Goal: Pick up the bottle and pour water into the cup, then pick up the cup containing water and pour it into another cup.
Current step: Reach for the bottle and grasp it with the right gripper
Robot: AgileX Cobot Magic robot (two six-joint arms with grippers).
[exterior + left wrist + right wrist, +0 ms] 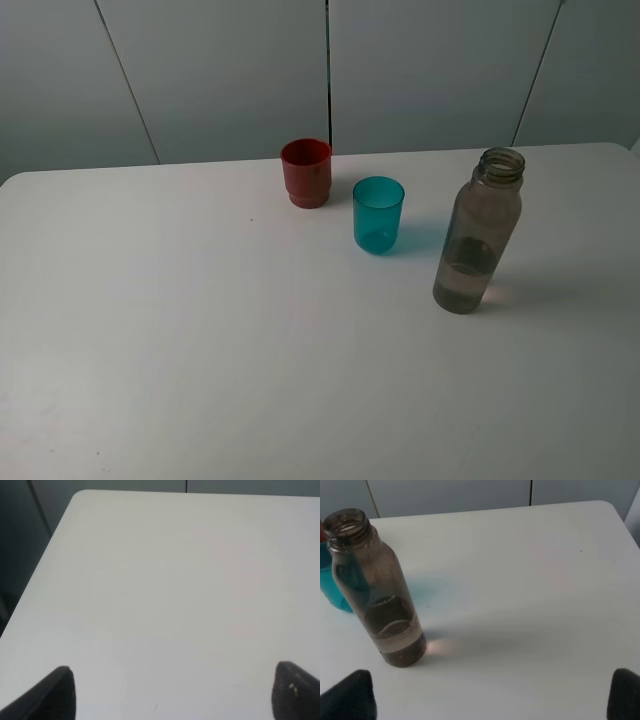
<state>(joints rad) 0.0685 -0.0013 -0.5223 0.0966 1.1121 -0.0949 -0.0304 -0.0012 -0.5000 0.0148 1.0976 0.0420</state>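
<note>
Standing upright toward the right of the table (200, 350), the bottle (478, 235) holds a little water at its base (neck uncapped). Left of it you see the teal cup (378, 213), then the red cup (306, 172) farther back, none touching. Your right gripper (490, 692) is spread wide near the bottle, gripping nothing. Your left gripper (175, 685) gapes over white tabletop.

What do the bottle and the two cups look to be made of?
The bottle: likely plastic, smoky grey-brown and glossy, with see-through walls and a moulded threaded neck. The teal cup: probably translucent plastic; its shadow on the white surface is tinted blue. The red cup: opaque plastic by its look, with a dull sheen.
</note>
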